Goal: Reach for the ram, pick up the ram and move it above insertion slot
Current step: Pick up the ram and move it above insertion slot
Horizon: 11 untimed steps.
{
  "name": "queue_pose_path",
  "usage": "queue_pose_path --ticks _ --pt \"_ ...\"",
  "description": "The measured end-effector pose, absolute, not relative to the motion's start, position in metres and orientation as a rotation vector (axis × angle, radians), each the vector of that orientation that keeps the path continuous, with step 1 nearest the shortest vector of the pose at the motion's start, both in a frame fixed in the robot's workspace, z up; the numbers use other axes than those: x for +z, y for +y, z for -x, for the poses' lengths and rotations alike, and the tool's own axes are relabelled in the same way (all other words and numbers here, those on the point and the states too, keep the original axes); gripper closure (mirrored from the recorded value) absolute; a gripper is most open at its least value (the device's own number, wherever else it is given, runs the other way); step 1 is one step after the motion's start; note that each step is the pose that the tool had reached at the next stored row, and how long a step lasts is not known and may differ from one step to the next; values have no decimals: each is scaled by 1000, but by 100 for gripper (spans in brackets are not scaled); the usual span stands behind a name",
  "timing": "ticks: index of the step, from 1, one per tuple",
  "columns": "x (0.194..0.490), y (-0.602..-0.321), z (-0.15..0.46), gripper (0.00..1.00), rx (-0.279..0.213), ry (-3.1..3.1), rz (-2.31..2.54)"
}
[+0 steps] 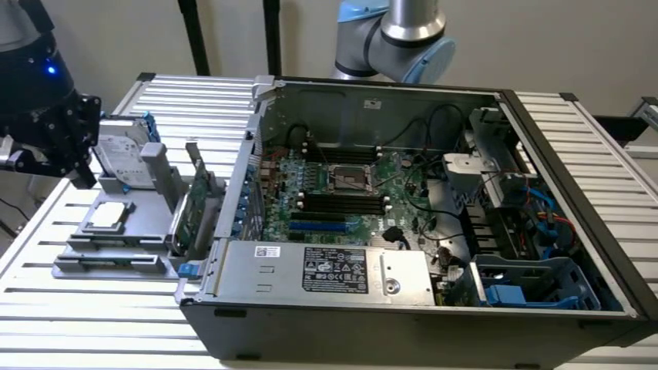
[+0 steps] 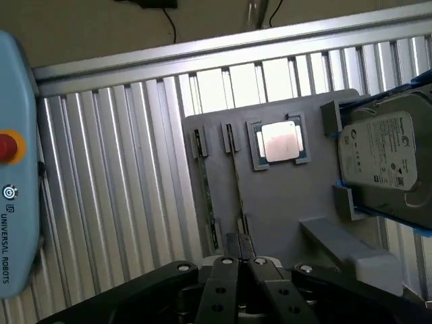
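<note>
- Found the ram (image 2: 236,179) yet?
- Yes, from the wrist: on edge in the gray tray (image 2: 290,202), beside the square chip (image 2: 279,143).
- And the gripper (image 2: 240,237)?
- Up above the tray, fingers pressed together, holding nothing. From outside, well apart from the open computer case (image 1: 340,324).

The exterior camera stands high and well back from the slatted table (image 1: 92,324). It looks obliquely down on the open computer case (image 1: 411,331) across the centre and right of the frame, with the grey parts tray (image 1: 144,212) at the left edge and the gripper (image 1: 74,166) in the upper left. The wrist camera looks steeply down past the gripper (image 2: 241,248), close over that tray (image 2: 283,202). Both views share the tray, its hard drive (image 1: 122,158) (image 2: 385,152), its processor (image 1: 108,217) (image 2: 279,143) and the slats around it.
</note>
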<state>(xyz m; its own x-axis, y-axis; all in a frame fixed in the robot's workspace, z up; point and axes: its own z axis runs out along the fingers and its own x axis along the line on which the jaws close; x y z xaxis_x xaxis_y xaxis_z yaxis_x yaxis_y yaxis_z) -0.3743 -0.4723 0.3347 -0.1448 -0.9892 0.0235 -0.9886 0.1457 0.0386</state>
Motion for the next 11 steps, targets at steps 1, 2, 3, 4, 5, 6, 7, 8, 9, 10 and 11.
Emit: queue_pose_path --ticks 1,2,3,4,5,6,7,8,9,10,11 --pt "335 -472 374 89 -21 -2327 -2046" --pt "335 -472 374 89 -22 -2309 -2066" --pt "334 -472 374 89 -25 -2297 -2083" --pt "334 -472 375 89 -31 -2292 -2096" --pt "334 -473 375 89 -40 -2292 -2104" --pt "333 -474 375 89 -53 -2296 -2113" --pt "333 -475 375 89 -68 -2302 -2121" --pt "333 -476 376 89 -80 -2306 -2127" --pt "333 -478 376 89 -84 -2308 -2130" --pt "333 -478 376 89 -84 -2308 -2129" --pt "333 -478 376 89 -84 -2308 -2129"
